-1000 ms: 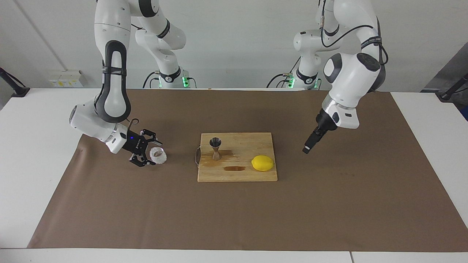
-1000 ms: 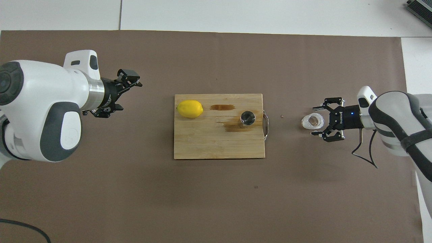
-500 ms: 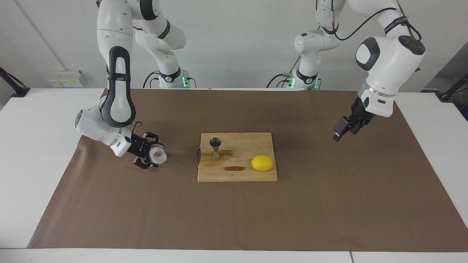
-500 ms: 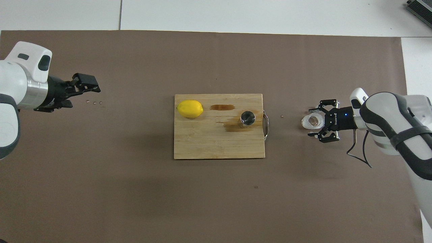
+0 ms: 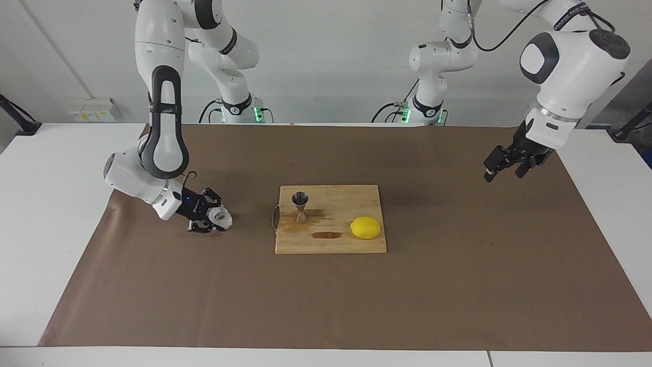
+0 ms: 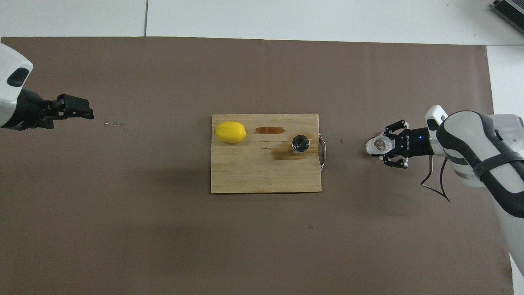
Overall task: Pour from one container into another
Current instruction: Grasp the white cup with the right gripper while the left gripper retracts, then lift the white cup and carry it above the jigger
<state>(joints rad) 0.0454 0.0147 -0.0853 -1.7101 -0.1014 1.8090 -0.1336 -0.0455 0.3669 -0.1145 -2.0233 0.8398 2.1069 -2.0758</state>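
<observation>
The clear glass cup (image 5: 224,219) (image 6: 376,146) stands on the brown paper at the right arm's end of the table. My right gripper (image 5: 216,219) (image 6: 382,146) reaches in low from the side, its fingers shut on the cup's bumpy wall. The steel jigger (image 5: 300,206) (image 6: 300,143) stands upright on the wooden cutting board (image 5: 331,245) (image 6: 254,176), at the board's edge toward the cup. My left gripper (image 5: 501,165) (image 6: 75,111) hangs open and empty, raised over the paper at the left arm's end.
A lemon (image 5: 365,227) (image 6: 230,132) lies on the board, toward the left arm's end. Dark wet stains (image 6: 270,130) mark the wood around the jigger. The board's metal handle (image 6: 322,149) points toward the cup. A few small specks (image 6: 114,124) lie on the paper.
The right gripper has closed on the cup. The left arm has risen and drawn back toward its own end of the table.
</observation>
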